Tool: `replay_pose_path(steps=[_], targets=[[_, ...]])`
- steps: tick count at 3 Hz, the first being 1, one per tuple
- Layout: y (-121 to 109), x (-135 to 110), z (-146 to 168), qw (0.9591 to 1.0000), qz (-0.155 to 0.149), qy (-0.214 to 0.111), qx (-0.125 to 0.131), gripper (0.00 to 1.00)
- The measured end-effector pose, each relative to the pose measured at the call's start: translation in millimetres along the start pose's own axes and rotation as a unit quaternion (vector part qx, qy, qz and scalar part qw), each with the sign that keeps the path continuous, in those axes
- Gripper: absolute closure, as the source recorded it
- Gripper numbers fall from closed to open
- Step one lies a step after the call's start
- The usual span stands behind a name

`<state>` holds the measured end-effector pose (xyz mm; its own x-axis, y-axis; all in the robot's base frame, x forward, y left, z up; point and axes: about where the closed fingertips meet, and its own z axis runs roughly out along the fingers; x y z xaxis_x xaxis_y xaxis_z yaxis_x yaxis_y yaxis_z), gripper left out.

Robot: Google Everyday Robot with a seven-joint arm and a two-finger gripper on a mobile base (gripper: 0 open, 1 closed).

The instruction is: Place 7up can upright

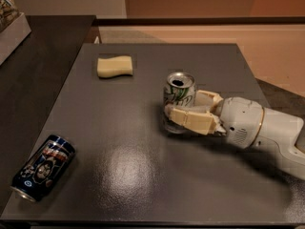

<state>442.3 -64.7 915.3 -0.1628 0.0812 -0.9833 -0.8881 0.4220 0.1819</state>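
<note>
The 7up can (179,90), silver with green lettering and an open top, is held upright just above the dark grey table (143,175), right of centre. My gripper (183,108) reaches in from the right. Its cream fingers (193,120) close around the can's lower half, one on the near side and one on the far side.
A dark blue can (42,168) lies on its side at the table's front left corner. A yellow sponge (115,66) lies at the back left. A darker counter (28,80) adjoins the table on the left.
</note>
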Motion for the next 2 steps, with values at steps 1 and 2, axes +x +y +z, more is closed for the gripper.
replay_pose_path(steps=[1,2], targets=[[-3.3,6.2,1.5,0.9997,-0.003,-0.019,0.017,1.0],[-5.6,11.7,2.4,0.9993,-0.011,-0.024,0.026,0.82]])
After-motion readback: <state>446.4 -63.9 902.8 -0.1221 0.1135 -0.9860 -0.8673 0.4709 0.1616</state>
